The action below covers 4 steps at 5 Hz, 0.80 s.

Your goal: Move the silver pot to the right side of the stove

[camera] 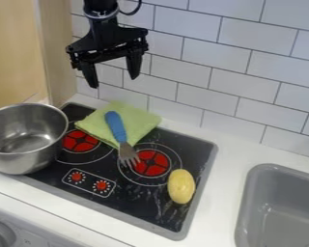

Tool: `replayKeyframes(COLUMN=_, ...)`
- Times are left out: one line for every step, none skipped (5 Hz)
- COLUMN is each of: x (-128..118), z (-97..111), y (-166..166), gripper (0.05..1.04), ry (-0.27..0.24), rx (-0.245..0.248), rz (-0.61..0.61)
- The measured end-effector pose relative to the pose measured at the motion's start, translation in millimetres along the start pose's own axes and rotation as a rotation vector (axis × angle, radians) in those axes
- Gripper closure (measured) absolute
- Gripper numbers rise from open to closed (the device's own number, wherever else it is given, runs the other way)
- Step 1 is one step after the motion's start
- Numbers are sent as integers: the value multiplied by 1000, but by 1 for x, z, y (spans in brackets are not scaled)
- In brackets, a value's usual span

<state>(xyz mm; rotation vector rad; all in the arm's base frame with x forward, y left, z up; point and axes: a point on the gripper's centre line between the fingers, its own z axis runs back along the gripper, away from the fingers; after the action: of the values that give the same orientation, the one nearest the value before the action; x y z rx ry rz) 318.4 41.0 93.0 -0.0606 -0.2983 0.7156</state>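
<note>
A gripper [113, 75] hangs spread before white wall tiles [186, 58], above a black stove [125, 181] set in a white bench [229, 153].

The left edge cuts off part of the silver pot [28, 140], which hides the left corner of the stove [141, 207]. The fork [127, 154] covers some of the green cloth [139, 120] and of the right burner [155, 164]. The top edge crops the arm [100, 13], and the right and bottom edges crop the sink [273, 185].
</note>
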Motion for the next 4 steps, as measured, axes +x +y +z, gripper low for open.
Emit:
replayKeyframes(x=-15, z=-12, y=9, gripper=85, ry=60, rx=38, rz=-5)
replayKeyframes(x=-27, z=-10, y=17, gripper=85, ry=143, rx=90, rz=-27)
replayKeyframes(x=-27, z=-7, y=27, gripper=85, ry=159, rx=156, rz=-70)
replayKeyframes(x=-22, z=-2, y=42, gripper=85, ry=128, rx=250, rz=-81)
